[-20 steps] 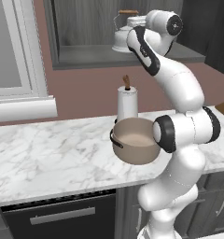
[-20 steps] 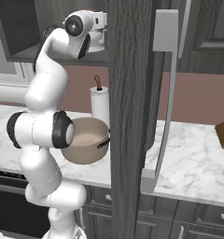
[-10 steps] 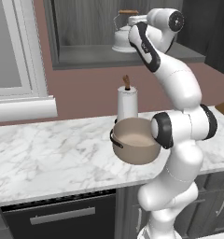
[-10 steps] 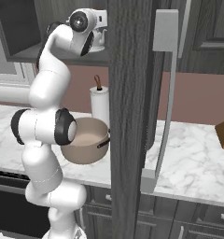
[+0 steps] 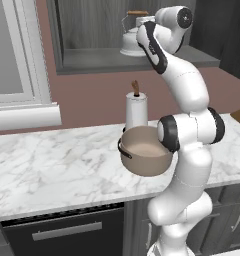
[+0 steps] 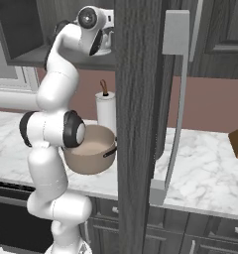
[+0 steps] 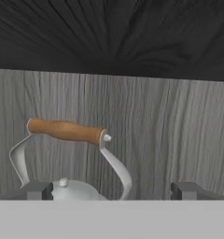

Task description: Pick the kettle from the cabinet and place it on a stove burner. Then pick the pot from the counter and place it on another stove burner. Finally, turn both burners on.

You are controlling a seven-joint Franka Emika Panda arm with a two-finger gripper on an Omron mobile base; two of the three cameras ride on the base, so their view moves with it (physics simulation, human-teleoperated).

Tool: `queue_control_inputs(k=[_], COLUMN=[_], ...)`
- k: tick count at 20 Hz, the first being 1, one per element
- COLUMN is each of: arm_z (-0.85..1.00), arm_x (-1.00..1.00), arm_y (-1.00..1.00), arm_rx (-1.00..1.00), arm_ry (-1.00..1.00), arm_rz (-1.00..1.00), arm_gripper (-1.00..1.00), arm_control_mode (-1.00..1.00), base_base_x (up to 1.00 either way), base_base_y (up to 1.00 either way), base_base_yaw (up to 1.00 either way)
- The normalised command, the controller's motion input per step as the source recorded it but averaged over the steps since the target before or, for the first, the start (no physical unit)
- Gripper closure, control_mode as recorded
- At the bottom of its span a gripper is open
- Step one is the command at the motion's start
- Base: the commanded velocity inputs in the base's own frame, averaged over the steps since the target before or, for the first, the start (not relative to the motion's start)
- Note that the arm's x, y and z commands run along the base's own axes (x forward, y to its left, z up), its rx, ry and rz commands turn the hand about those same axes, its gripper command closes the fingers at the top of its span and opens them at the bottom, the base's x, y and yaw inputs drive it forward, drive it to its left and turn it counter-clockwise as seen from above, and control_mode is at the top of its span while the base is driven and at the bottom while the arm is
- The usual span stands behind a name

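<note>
Tool (image 7: 111, 190) wide apart, kettle (image 7: 67, 161) handle off-centre left

A home kitchen, rendered. Shown by a white marble worktop with grey veins (image 5: 52, 165) running over dark grey drawers (image 6: 210, 230) and a black built-in appliance front with a bar handle (image 5: 67, 232). Above, a dark grey wood-grain wall cabinet (image 5: 92, 30) with its door (image 6: 141, 99) swung open and a small white-silver kettle with a brown wooden handle (image 7: 67, 158) on the shelf. On the worktop, a wide round beige-taupe pot (image 5: 144, 155) and an upright white paper-towel roll (image 5: 136, 110). Behind, a dusky pink wall (image 5: 92, 100) and a white window frame (image 5: 22, 75).
</note>
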Motion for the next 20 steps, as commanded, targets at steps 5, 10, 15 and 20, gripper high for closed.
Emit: queue_control_inputs(k=[5, 10, 15, 20], arm_z=[0.09, 0.01, 0.00, -0.07], arm_x=[0.25, 0.21, 0.18, 0.10], arm_y=[-0.04, 0.00, 0.00, 0.00], arm_rx=[0.00, 0.00, 0.00, 0.00], arm_ry=[0.04, 0.02, 0.00, 0.00], arm_rz=[0.00, 0.00, 0.00, 0.01], arm_gripper=[-1.00, -1.00, -1.00, -1.00], arm_control_mode=[-1.00, -1.00, -1.00, -1.00], base_base_x=[0.00, 0.00, 0.00, 0.00], base_base_y=[0.00, 0.00, 0.00, 0.00], base_base_yaw=[0.00, 0.00, 0.00, 0.00])
